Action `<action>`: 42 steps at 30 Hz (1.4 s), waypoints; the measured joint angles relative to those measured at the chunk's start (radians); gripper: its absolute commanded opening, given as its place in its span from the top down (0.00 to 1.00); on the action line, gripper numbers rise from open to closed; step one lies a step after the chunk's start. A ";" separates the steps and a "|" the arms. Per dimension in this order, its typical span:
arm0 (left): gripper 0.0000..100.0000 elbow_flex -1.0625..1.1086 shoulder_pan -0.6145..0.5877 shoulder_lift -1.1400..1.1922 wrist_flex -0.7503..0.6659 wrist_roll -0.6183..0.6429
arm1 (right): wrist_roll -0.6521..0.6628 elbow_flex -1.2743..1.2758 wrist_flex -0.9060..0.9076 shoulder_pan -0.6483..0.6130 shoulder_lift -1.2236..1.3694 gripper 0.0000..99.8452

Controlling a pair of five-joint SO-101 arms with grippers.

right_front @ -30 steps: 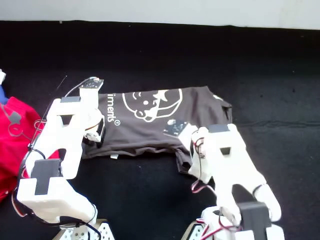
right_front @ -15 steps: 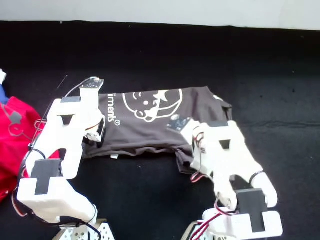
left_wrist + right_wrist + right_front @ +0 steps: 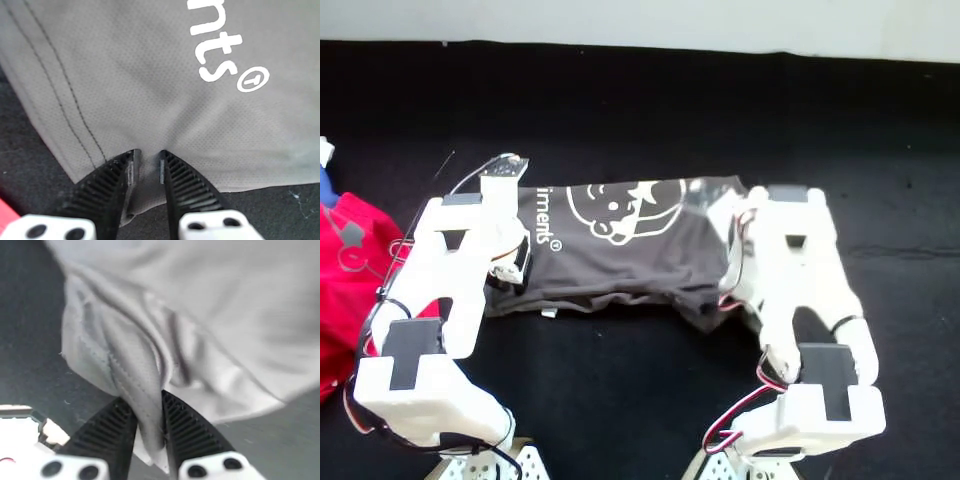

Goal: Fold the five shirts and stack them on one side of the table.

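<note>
My left gripper [image 3: 146, 166] pinches the shirt's [image 3: 620, 255] hem flat on the table [image 3: 640, 90], anchoring it, while my right gripper [image 3: 149, 412] clamps the bunched far end, probably for folding over.

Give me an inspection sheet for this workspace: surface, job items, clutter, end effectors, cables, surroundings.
Surface: black table.
Job's things: grey shirt spread mid-table; red shirt at the table's left edge.
Clutter: small blue item at the far left edge, too cut off to identify.
End effectors: left end effector shut on the grey shirt's hem; right end effector shut on bunched fabric.
Cables: wires looped near the right arm's base.
Surroundings: pale wall behind.
</note>
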 measured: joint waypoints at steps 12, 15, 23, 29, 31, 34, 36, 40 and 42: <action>0.91 0.000 0.000 0.000 0.000 0.000 | -0.081 -0.328 -0.066 0.008 0.227 0.99; 0.91 0.000 0.000 0.000 0.000 0.000 | -0.164 -0.445 -0.068 0.008 0.333 0.92; 0.91 0.000 0.000 0.000 0.000 0.000 | -0.345 -0.661 -0.074 0.009 0.516 0.75; 0.91 0.000 0.000 0.000 0.000 0.000 | -0.466 -0.830 0.002 0.052 0.519 0.75; 0.91 0.000 0.000 0.000 0.000 0.000 | -0.486 -0.901 0.051 0.063 0.519 0.75; 0.91 0.000 0.000 0.000 0.000 0.000 | -0.489 -0.999 0.150 0.061 0.519 0.75; 0.91 0.000 0.000 0.000 0.000 0.000 | -0.473 -1.054 0.230 0.061 0.519 0.77; 0.91 0.000 0.000 0.000 0.000 0.000 | -0.399 -1.100 0.322 0.061 0.522 0.94; 0.91 0.000 0.000 0.000 0.000 0.000 | -0.382 -1.100 0.334 0.060 0.525 1.00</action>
